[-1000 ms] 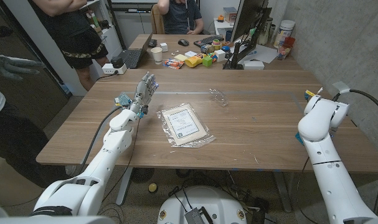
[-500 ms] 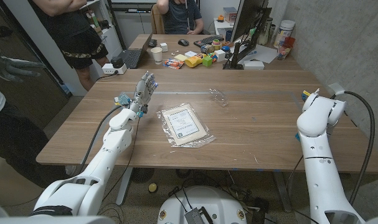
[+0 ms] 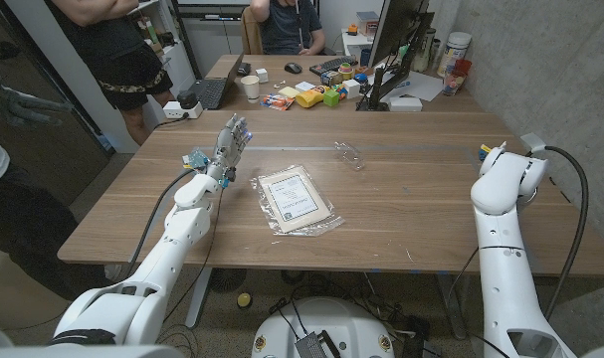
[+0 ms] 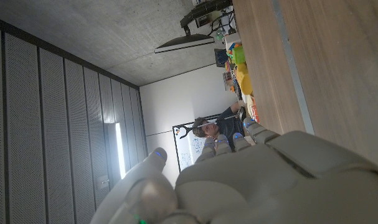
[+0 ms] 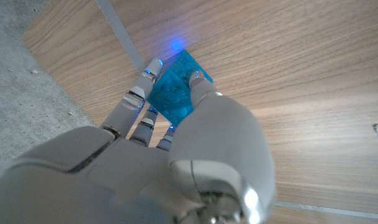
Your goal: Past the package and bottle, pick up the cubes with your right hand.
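Note:
My right hand (image 5: 176, 124) has a small blue cube (image 5: 174, 94) between thumb and fingers, not yet gripped, just above the wood. In the head view that hand (image 3: 491, 153) is at the table's right side, mostly hidden behind its own white forearm, with a bit of blue and yellow showing at its tip. The package (image 3: 296, 199), a clear bag with a white sheet inside, lies mid-table. A clear crushed bottle (image 3: 349, 156) lies beyond it. My left hand (image 3: 232, 139) is raised over the table's left part, fingers apart and holding nothing.
The far end of the table holds a monitor (image 3: 396, 40), a laptop (image 3: 214, 89), a paper cup (image 3: 251, 88) and several coloured toys (image 3: 316, 94). People stand or sit behind it. A grey tape line (image 5: 123, 37) crosses the wood near my right hand.
My right arm has drifted a little to the left, further in over the table. The left arm, package and bottle have stayed put.

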Controlling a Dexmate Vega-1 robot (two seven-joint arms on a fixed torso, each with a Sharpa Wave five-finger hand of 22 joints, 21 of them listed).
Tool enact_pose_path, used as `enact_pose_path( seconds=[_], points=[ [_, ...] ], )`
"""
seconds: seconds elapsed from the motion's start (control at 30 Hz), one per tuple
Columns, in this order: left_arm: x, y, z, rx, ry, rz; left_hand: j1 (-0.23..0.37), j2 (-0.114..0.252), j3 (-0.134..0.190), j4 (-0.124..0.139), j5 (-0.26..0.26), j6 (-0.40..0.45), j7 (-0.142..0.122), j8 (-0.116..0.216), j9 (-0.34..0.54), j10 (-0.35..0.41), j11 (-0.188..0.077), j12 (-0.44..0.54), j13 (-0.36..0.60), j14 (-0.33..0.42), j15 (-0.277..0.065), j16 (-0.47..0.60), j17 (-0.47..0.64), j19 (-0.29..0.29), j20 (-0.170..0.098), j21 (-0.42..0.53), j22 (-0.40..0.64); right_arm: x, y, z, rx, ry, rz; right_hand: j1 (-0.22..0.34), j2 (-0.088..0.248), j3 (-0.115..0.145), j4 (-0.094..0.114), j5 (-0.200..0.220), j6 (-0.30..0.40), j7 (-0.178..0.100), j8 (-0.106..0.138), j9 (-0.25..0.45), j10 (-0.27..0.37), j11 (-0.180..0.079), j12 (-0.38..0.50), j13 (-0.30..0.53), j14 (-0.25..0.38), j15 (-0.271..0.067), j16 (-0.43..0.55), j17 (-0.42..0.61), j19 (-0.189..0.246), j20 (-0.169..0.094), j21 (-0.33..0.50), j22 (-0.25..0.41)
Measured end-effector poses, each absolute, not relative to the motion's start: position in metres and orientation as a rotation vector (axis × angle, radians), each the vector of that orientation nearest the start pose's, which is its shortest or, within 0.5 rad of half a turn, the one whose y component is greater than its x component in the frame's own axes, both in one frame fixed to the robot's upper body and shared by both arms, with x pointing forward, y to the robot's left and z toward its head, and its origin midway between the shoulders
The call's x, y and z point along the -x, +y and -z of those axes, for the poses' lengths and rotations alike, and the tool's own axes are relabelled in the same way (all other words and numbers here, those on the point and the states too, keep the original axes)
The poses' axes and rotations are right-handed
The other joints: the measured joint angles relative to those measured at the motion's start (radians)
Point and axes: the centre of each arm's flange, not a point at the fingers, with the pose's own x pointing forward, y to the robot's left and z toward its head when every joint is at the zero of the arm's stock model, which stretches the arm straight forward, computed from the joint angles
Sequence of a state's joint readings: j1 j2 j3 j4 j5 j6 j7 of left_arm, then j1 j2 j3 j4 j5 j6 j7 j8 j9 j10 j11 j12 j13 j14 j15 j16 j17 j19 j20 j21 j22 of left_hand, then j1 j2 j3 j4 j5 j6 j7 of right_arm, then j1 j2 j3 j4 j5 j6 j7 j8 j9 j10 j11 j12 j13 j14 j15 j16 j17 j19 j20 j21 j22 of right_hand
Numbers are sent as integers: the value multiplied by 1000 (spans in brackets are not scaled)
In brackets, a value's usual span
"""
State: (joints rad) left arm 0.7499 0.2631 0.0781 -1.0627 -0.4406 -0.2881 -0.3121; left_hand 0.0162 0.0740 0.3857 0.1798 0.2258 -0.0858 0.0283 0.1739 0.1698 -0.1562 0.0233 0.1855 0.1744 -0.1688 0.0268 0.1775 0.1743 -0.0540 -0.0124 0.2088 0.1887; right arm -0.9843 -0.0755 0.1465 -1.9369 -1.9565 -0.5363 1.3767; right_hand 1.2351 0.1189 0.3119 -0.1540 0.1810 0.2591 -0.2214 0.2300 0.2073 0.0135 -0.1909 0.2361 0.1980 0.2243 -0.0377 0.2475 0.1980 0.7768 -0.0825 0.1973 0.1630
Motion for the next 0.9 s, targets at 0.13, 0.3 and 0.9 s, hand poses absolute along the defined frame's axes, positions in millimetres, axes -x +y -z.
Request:
enact_pose_path(
  seconds=[0.13, 0.3, 0.9],
  points=[
    [-681, 308, 15, 81, -625, 240, 0, 0, 0, 0, 0, 0, 0, 0, 0, 0, 0, 0, 0, 0, 0, 0, 0, 0, 0, 0, 0, -512, -396, 21, 1098, 735, 332, 14, 1, -21, 10, 0, 60, 0, 11, 0, 56, 16, 14, 4, 43, -3, 12, 9, 34, -11, 4, 0],
    [-682, 309, 14, 82, -626, 239, 0, 0, 0, 0, 0, 0, 0, 0, 0, 0, 0, 0, 0, 0, 0, 0, 0, 0, 0, 0, 0, -512, -396, 20, 1088, 725, 337, 9, 7, -58, 30, 5, 135, 17, 24, 0, 126, 39, 32, 9, 85, -3, 34, 19, 44, -14, -1, 0],
    [-684, 309, 14, 84, -623, 241, 0, 0, -11, -2, 4, 0, 0, 0, 0, 0, 0, 0, 0, 0, 0, 0, 0, 0, 0, 0, 0, -512, -396, 16, 1063, 691, 347, -15, 20, -91, 46, 30, 265, 120, 53, 14, 302, 109, 101, 50, 176, -8, 53, 25, 85, -23, -2, 0]
  ],
)
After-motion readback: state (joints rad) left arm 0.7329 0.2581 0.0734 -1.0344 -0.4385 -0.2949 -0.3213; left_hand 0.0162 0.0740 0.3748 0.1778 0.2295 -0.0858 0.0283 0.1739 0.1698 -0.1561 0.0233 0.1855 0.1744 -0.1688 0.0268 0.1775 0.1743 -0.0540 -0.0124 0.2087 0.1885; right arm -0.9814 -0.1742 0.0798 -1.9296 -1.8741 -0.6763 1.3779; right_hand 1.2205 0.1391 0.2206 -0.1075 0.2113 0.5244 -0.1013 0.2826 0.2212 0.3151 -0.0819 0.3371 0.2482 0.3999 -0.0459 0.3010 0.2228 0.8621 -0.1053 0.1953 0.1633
